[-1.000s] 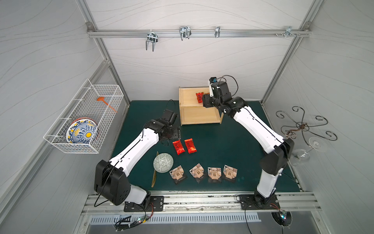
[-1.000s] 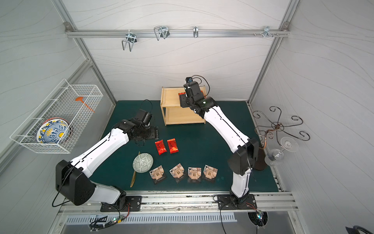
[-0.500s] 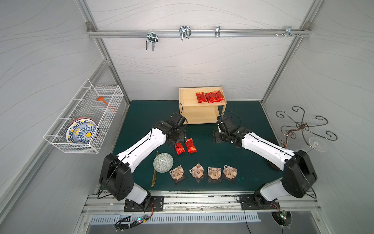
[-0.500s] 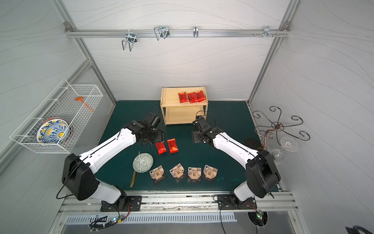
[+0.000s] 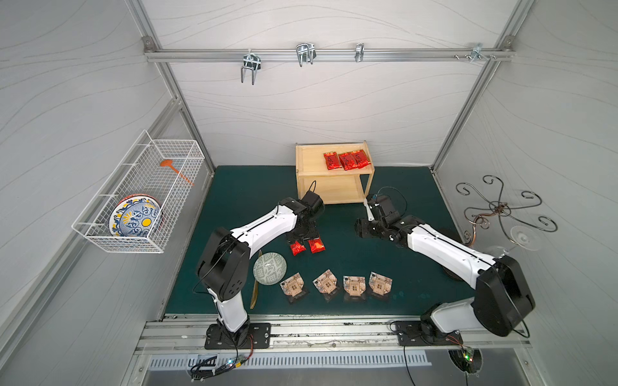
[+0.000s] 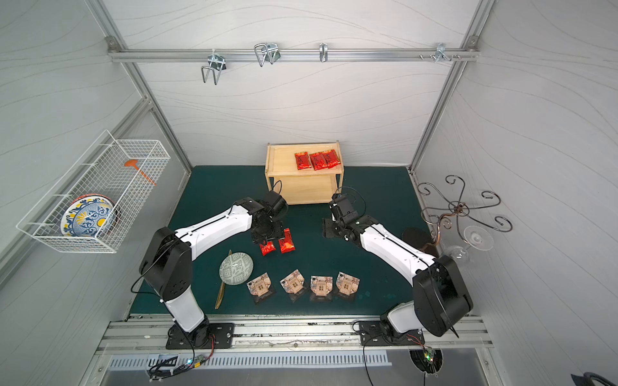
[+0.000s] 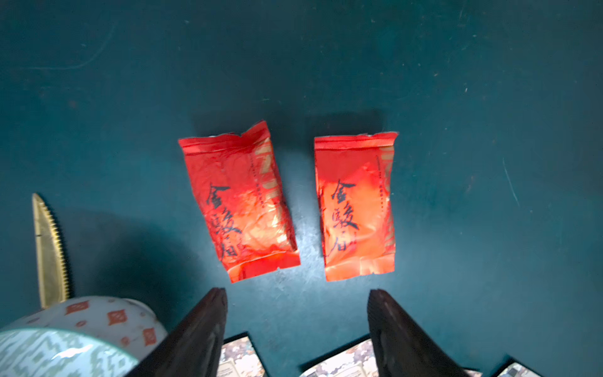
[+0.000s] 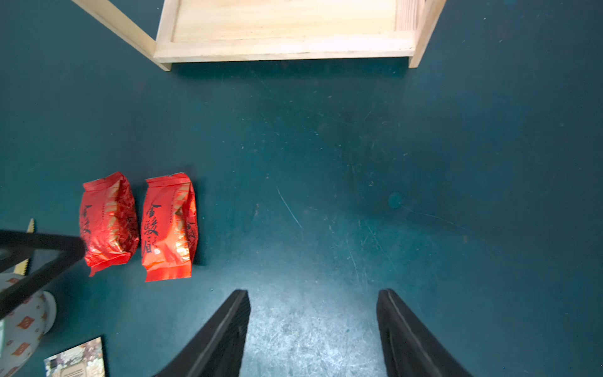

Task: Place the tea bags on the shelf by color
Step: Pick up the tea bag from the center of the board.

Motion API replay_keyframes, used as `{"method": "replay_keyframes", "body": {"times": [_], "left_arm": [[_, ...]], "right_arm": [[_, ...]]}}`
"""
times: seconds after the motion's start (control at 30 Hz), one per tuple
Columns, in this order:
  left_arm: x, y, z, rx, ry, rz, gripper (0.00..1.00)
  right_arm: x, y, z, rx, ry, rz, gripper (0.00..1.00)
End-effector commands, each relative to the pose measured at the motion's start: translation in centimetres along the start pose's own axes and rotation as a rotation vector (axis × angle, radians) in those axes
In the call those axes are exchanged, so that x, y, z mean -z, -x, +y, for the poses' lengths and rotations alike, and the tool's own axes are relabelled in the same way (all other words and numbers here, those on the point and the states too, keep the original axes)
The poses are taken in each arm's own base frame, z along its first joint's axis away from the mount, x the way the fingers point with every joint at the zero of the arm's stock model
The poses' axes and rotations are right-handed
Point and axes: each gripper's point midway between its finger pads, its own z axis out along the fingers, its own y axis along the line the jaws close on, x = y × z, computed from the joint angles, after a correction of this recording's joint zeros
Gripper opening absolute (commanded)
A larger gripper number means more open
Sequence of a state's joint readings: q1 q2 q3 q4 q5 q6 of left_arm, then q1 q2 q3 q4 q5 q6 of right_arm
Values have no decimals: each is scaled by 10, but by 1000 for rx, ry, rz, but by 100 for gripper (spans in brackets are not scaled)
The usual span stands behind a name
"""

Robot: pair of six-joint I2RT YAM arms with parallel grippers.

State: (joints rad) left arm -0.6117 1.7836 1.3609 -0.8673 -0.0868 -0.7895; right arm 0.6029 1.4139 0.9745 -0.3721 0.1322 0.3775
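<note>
- Jaws of the left gripper [image 7: 297, 292] stand wide apart with nothing between them; treat this arm as unloaded.
- Jaws of the right gripper [image 8: 313, 292] are also parted and empty. They hang over bare mat [image 8: 326, 163], just near of the shelf [image 5: 334, 173].
- Locate the two loose tea bags, the left red sachet [image 7: 239, 202] and the right red sachet [image 7: 355, 205]. They lie flat on the mat, side by side with a narrow gap between them. Both lie near of the shelf and far of the row of four tan pouches [image 5: 336, 285].
- Note that three red sachets [image 5: 346, 160] already sit on the right half of the shelf's top tier.
- Read the key relation from the left wrist view. Both loose sachets lie just beyond the left fingertips, and their long axes run the way the fingers point. A closing stroke would therefore cross a sachet's short width.
- Check the alignment. The fingertips straddle the gap between the two sachets, not one sachet. You should expect a small sideways shift before descent.
- Assign the pick to the left arm. The right gripper sits well to the right of both sachets.
</note>
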Motion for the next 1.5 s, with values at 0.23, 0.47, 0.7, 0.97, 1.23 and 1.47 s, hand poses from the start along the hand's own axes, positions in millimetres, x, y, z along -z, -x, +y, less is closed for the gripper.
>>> {"method": "replay_keyframes", "body": {"times": [0.23,0.47,0.7,0.97,1.23,1.47], "left_arm": [[-6,5,-34,-33,23,20,74],[-20,-2,-38,-34,22,64,74],[-37,-6,-44,-40,14,94,75],[-49,-4,-51,-48,9,105,74],[-61,0,-50,-35,13,121,70],[-67,2,-45,-28,29,130,67]], "right_arm": [[4,4,3,-32,41,-10,67],[3,4,1,-41,41,-5,68],[4,5,0,-42,41,-3,68],[2,4,1,-40,44,3,67],[-2,2,1,-41,42,14,67],[-6,1,0,-40,35,26,67]]}}
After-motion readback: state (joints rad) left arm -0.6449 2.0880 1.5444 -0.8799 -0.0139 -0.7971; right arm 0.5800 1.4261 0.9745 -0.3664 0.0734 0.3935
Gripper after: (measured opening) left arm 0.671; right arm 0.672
